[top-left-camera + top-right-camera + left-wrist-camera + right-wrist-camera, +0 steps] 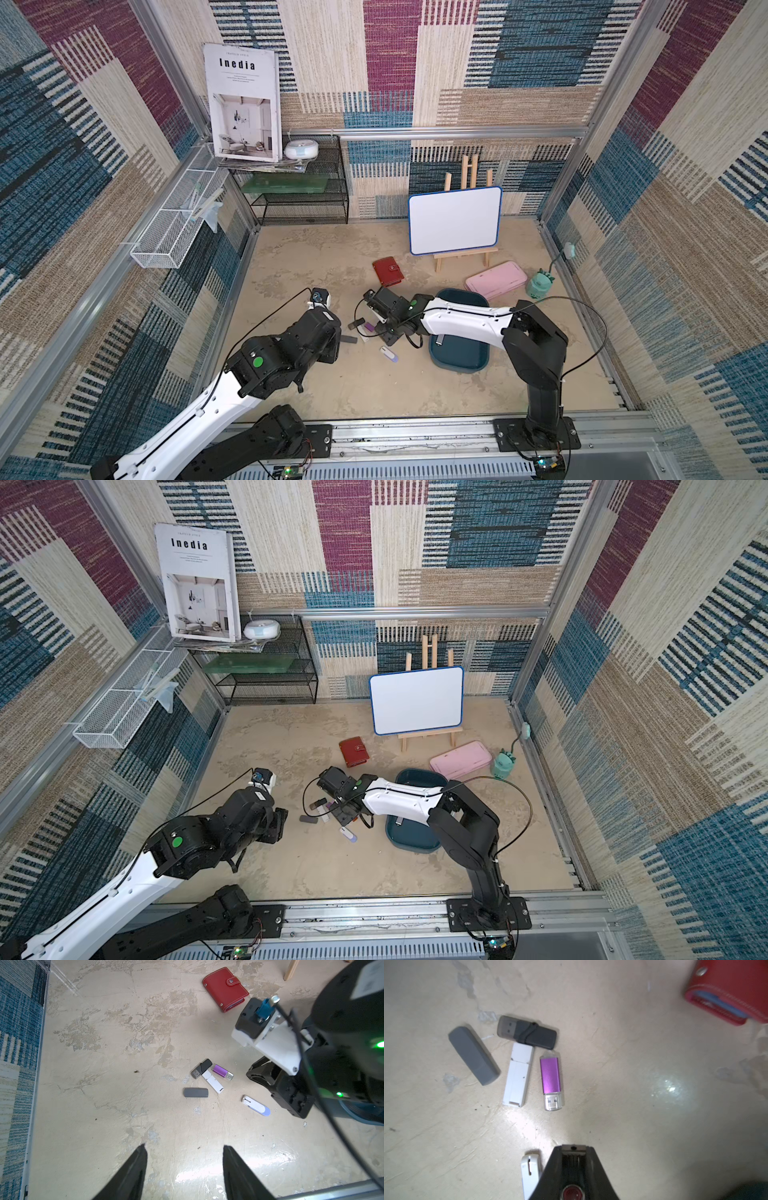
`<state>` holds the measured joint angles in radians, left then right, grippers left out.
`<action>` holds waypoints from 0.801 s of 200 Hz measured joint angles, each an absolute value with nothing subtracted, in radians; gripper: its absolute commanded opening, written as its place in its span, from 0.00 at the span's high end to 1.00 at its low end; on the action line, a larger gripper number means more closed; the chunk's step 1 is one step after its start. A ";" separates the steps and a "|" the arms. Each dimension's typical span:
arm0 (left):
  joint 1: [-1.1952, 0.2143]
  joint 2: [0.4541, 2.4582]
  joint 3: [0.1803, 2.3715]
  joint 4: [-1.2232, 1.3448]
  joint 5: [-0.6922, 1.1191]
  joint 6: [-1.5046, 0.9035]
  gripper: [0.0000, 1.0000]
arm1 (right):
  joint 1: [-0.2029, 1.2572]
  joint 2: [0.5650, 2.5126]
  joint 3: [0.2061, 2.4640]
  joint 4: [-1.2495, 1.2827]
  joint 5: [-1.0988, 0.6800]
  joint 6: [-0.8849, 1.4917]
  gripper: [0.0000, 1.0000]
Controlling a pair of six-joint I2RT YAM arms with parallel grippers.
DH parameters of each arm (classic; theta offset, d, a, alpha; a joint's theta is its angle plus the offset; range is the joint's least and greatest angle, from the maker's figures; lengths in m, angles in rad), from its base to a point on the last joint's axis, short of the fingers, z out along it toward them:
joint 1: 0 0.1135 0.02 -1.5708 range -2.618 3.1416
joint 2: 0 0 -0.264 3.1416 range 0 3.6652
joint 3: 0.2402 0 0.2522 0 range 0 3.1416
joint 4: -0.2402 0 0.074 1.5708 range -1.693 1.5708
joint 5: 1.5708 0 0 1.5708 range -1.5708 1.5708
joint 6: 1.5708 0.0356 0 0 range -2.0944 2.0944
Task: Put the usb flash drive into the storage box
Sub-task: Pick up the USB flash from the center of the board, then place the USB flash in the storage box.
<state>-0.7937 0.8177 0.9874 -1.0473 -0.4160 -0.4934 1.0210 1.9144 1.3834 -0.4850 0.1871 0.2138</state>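
Several usb flash drives lie loose on the beige floor: a grey capped one (195, 1092), a black one (201, 1068), a white one (213, 1082), a purple one (221, 1071) and a white-and-lilac one (256, 1105). My right gripper (573, 1149) hangs low over them, shut on a red flash drive. The white-and-lilac drive (530, 1169) lies just beside its fingers. The dark teal storage box (461, 357) (411, 839) sits under the right arm and holds one small silver drive (440, 340). My left gripper (184, 1147) is open and empty, short of the pile.
A red wallet (387, 272) lies beyond the drives. A pale pink case (494, 280) and a small green gadget (539, 286) sit behind the box. A whiteboard on a wooden easel (455, 220) and a black wire shelf (299, 195) stand at the back wall.
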 measured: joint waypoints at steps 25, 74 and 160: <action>-0.794 0.818 0.987 -1.047 -0.416 -0.493 0.38 | 0.989 1.823 1.369 -0.484 0.218 0.222 0.82; -0.794 0.826 0.987 -1.047 -0.414 -0.493 0.38 | 0.813 1.572 1.182 -0.469 0.253 0.291 0.83; -0.794 0.840 0.987 -1.047 -0.397 -0.493 0.38 | 0.557 1.568 0.932 -0.365 0.223 0.380 0.84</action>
<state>-0.7937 0.8398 0.9874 -1.0473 -0.3973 -0.4934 0.5571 1.5677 0.9318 -0.3653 0.2230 0.3798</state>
